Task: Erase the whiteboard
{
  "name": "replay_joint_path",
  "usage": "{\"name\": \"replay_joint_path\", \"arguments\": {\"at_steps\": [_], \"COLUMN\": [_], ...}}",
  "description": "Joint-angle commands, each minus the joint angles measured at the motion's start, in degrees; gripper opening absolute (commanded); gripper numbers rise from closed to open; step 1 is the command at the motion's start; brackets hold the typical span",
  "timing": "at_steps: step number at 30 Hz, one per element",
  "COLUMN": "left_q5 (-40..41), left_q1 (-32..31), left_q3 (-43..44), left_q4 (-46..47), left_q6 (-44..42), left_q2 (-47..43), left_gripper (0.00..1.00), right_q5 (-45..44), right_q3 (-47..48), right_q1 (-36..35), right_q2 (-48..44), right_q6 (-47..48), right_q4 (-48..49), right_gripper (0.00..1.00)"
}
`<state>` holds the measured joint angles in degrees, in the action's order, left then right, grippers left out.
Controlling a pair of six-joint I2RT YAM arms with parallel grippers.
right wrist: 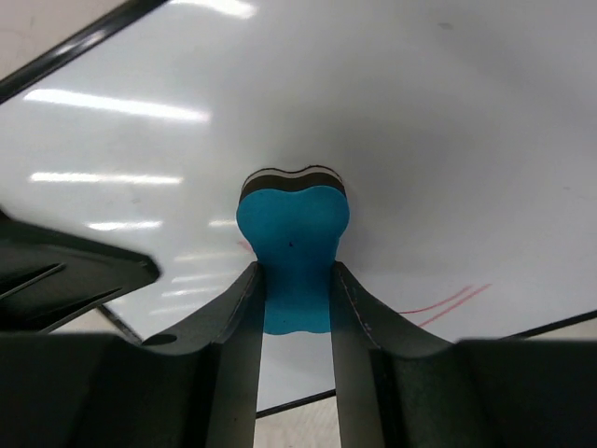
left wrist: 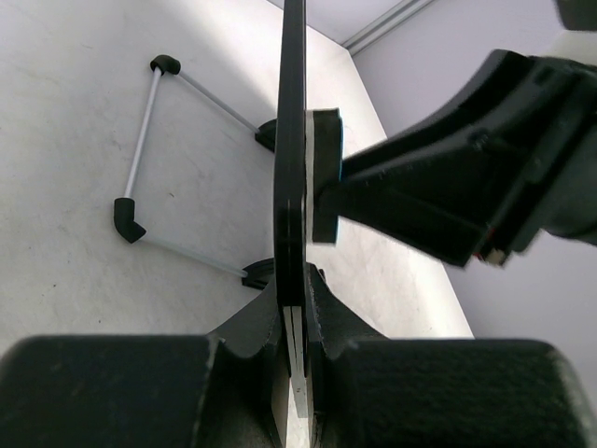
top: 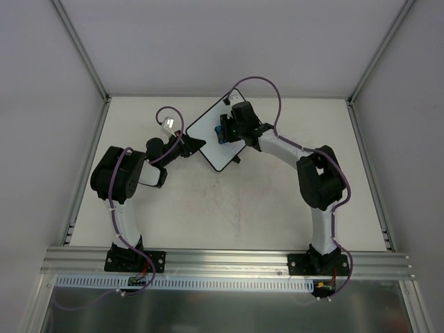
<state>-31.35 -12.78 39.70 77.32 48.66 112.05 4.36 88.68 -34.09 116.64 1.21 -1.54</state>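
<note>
Top external view: whiteboard (top: 208, 144) sits at the far middle of the surface (top: 243, 208), turned so one corner points toward the arm bases. Left tool (top: 197, 143) meets the board's left corner; right tool (top: 223, 131) is over its white face.

Left wrist view: board (left wrist: 291, 140) seen edge-on, its black rim clamped between the left tool's (left wrist: 297, 313) fingers. A wire frame (left wrist: 140, 140) with black corner pieces lies to the left of the board, over the surface.

Right wrist view: right tool (right wrist: 297, 299) is clamped on a blue eraser (right wrist: 292, 247), whose dark pad end presses against the board face (right wrist: 420, 140). Red lines (right wrist: 448, 303) show just right of the eraser, near the board's black edge.

Room: a wide stretch of pale surface lies between the board and the arm bases; the far corner of the board sits close to the back wall.
</note>
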Motion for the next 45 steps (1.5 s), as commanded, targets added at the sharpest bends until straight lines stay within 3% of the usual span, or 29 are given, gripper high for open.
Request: {"name": "replay_joint_path", "arguments": {"at_steps": [1,7,14,23,33,45], "left_q5": [-3.28,-3.28,-3.36,-3.28,-3.1,-3.01], "left_q1": [-1.02,-0.94,-1.02,-1.02,-1.02,-1.02], "left_q3": [-1.21,-1.12,-1.56,-1.56,-1.65,-1.47], "left_q4": [19.01,19.01,18.92,19.01,19.01,19.01], "left_q6": [-3.58,-3.4,-3.58,-3.4,-3.4,-3.4], "left_q2": [-0.6,-0.34,-0.69,-0.69,-0.6,-0.6], "left_gripper": [0.0,0.0,0.0,0.0,0.0,0.0], "right_q5": [1.71,-1.28,-2.78,-5.13,-9.9,-2.34], "right_q3": [-1.23,-0.62,-0.71,-5.79,-12.39,-13.89], "right_q1": [-5.99,-10.12,-8.02,1.29,6.4,6.06], "right_q2": [-1.59,-1.42,-0.98,-0.88,-1.85,-2.73], "right_q6": [4.93,6.7,3.01,-14.03,-29.05,-26.0], "right_q4": [0.22,-0.39,-0.66,-0.83,-0.66,4.97], "right_gripper": [0.0,0.0,0.0,0.0,0.0,0.0]}}
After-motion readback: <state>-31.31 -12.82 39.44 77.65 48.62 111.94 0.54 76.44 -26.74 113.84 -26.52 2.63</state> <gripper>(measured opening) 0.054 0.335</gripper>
